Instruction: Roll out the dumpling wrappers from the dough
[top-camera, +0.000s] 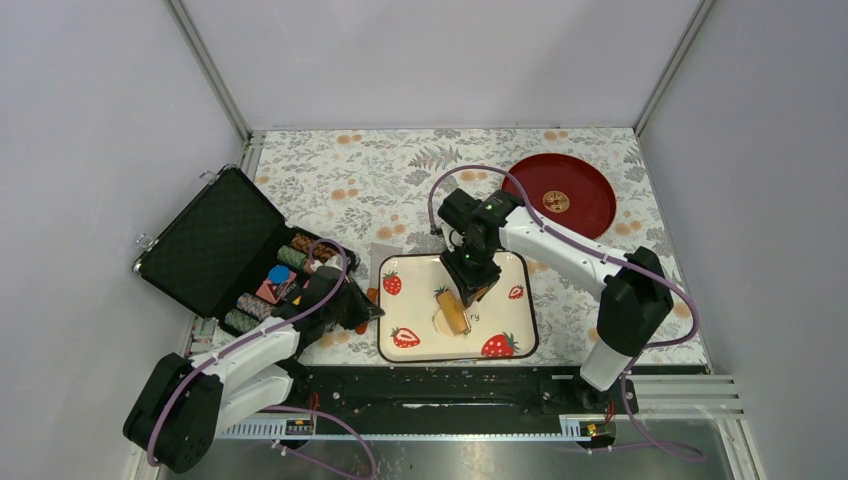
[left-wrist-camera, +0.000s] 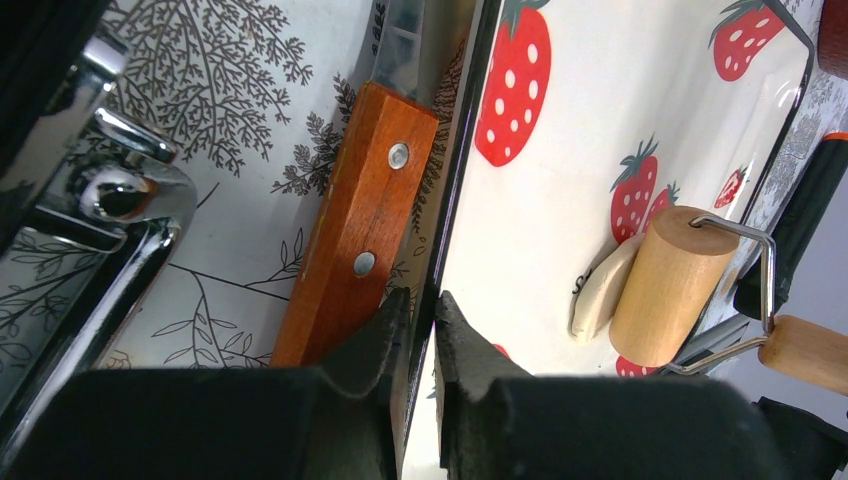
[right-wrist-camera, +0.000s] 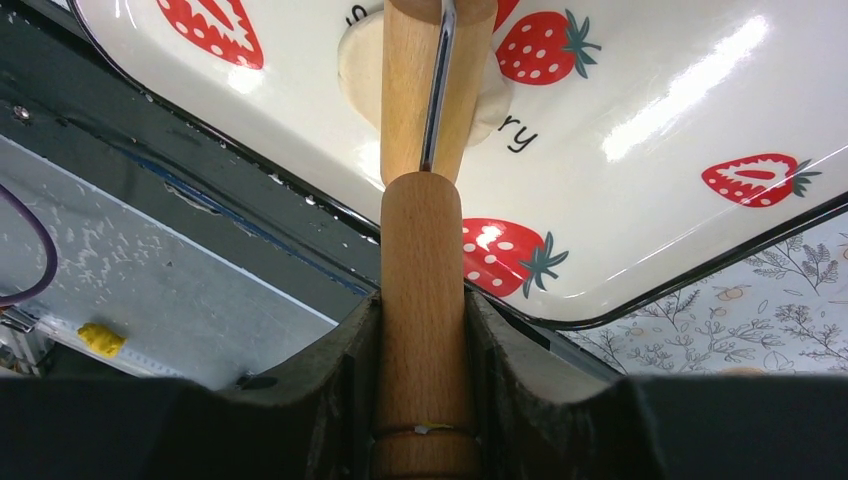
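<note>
You have the table (top-camera: 400, 170), under its floral cloth, beneath both grippers. The black case (top-camera: 210, 245) lies open off to the left of your left gripper (left-wrist-camera: 420, 300). The red plate (top-camera: 590, 185) sits well beyond your right gripper (right-wrist-camera: 422, 310), toward the far right corner and apart from everything else.

The tray (top-camera: 415, 305), white with strawberries and a dark rim, lies between the two grippers. Its left rim runs straight into your left gripper, whose jaws are pinched together on that rim with only a thin gap showing. The tray floor spreads out below and ahead of your right gripper.

Your right gripper is clamped on the roller (left-wrist-camera: 665, 285), with one finger pressed to each side of the wooden handle. From those jaws the handle points forward and down, and a wire yoke joins it to the drum.

The knife (left-wrist-camera: 350, 230) has a wooden handle with two rivets. It lies on the cloth just outside the tray rim, right beside your left gripper's outer finger.

The dough (right-wrist-camera: 360, 65) is directly ahead of your right gripper, under the drum. It is a pale flattened round on the tray floor, showing on both sides of the roller.

Stacks of chips (top-camera: 290, 255) stand in the case, just left of your left gripper.
</note>
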